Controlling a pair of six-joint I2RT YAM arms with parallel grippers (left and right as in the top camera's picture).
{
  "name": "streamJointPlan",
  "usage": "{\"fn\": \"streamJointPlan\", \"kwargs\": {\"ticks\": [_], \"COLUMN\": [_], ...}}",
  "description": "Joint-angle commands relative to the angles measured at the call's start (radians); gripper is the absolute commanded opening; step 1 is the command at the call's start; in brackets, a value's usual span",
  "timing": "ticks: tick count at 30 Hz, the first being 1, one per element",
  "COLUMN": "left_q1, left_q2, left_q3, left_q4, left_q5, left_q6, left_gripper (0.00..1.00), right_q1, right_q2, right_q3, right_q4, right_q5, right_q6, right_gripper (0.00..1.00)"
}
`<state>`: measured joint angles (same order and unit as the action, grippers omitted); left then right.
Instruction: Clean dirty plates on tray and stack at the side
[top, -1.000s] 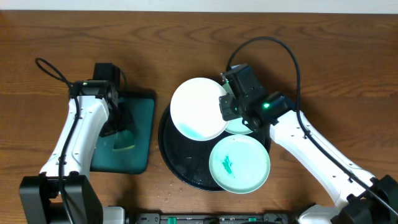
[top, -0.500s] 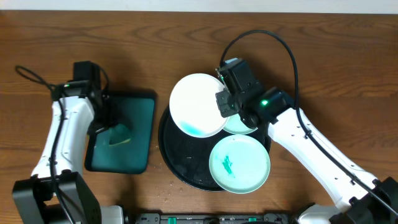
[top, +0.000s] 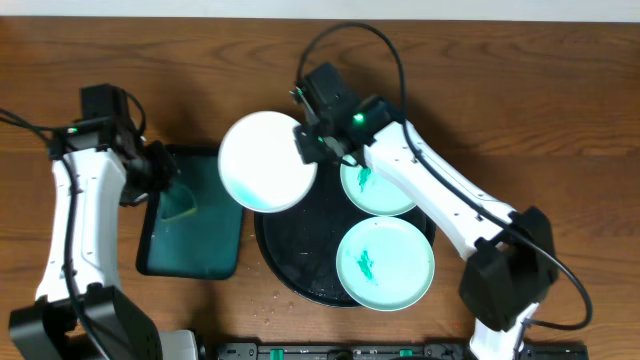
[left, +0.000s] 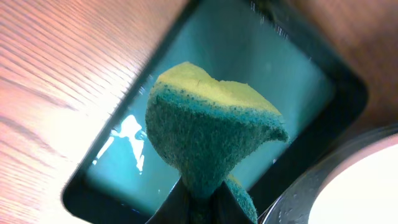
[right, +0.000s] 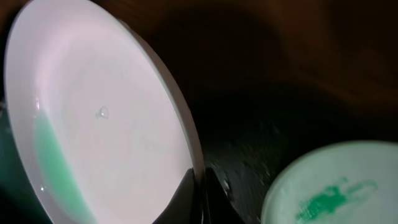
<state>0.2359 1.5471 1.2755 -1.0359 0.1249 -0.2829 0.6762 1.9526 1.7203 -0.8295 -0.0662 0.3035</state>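
My right gripper (top: 308, 148) is shut on the rim of the white plate (top: 266, 160) and holds it tilted over the left edge of the black tray (top: 290, 262); the plate (right: 99, 118) has a green tint along its lower edge. Two mint green plates with green smears lie on the tray, one at the back (top: 384, 186) and one at the front (top: 385, 264). My left gripper (left: 200, 198) is shut on a yellow and green sponge (left: 208, 130), held above the dark-teal rectangular tray (left: 292, 68).
The dark-teal tray (top: 205, 245) lies left of the black tray on the brown wooden table. The right arm's cable loops above the back of the black tray.
The right gripper has carried the white plate left, off the mint plate and past the black tray's left edge. The left arm has moved left and back with the sponge.
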Motion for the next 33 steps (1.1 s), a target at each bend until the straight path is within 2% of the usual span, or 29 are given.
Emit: {"fn": "streamJointPlan", "kwargs": {"ticks": [1, 8, 14, 22, 29, 33], "left_q1": [0.055, 0.192, 0.300, 0.319, 0.319, 0.319], "left_q2": [-0.057, -0.109, -0.114, -0.114, -0.114, -0.114], "left_q3": [0.079, 0.156, 0.161, 0.161, 0.161, 0.161], "left_q4": [-0.026, -0.044, -0.057, -0.061, -0.061, -0.061], "left_q5": [-0.009, 0.026, 0.097, 0.122, 0.122, 0.122], "left_q6": [0.017, 0.016, 0.017, 0.017, 0.016, 0.016], "left_gripper": [0.07, 0.07, 0.07, 0.07, 0.07, 0.07], "right_q1": [0.029, 0.061, 0.127, 0.257, 0.380, 0.432], "right_q2": [0.049, 0.113, 0.143, 0.165, 0.165, 0.165], "right_q3": [0.145, 0.203, 0.203, 0.203, 0.203, 0.203], "right_q4": [-0.017, 0.032, 0.098, 0.164, 0.232, 0.308], "right_q5": [-0.028, 0.001, 0.122, 0.466, 0.848, 1.003], "right_q6": [0.013, 0.002, -0.009, -0.096, -0.248, -0.373], "right_gripper": [0.01, 0.01, 0.01, 0.01, 0.01, 0.01]}}
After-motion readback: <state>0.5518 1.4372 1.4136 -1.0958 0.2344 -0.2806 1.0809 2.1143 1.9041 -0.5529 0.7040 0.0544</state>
